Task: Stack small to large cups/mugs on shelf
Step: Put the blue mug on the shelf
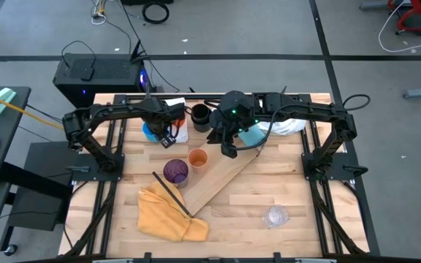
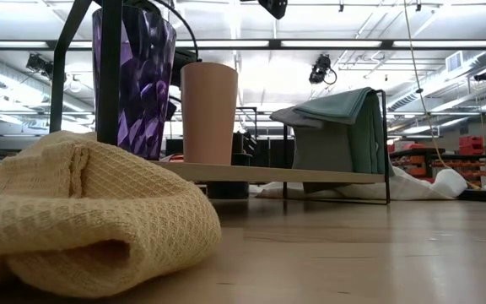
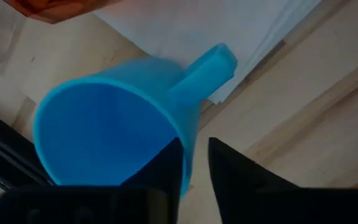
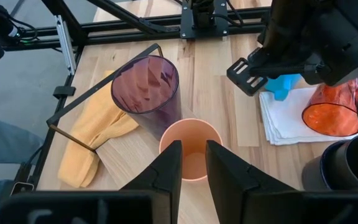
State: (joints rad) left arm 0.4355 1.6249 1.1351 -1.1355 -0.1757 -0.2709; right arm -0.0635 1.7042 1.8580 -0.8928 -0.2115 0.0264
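Note:
A translucent purple cup [image 1: 175, 172] and a small orange cup [image 1: 198, 158] stand upright on the pale wooden shelf board [image 1: 221, 179]; both also show in the low view, purple [image 2: 133, 80] and orange [image 2: 209, 114]. My left gripper [image 1: 158, 131] is closing on the bright blue mug [image 3: 110, 130] beside the white pad [image 4: 284, 121]. The red-orange tumbler [image 4: 331, 112] and the black mug [image 1: 199, 115] stand beside it. My right gripper [image 4: 193, 171] hangs above the board next to the orange cup [image 4: 191, 149], empty, with a narrow gap between its fingers. My left gripper is closing around the blue mug's wall at the rim [image 3: 191, 146], just beside the handle [image 3: 213, 65]. One finger [image 3: 163, 168] is inside the mug and one [image 3: 235, 171] outside. Whether the mug's base rests on the table, I cannot tell.
A crumpled yellow cloth [image 1: 168, 212] lies at the board's near left end, under a thin black bar [image 1: 170, 191]. A clear plastic piece [image 1: 275, 216] lies near the front right. Pale cloths [image 1: 276, 128] lie at the far right. Bare wood shows front centre.

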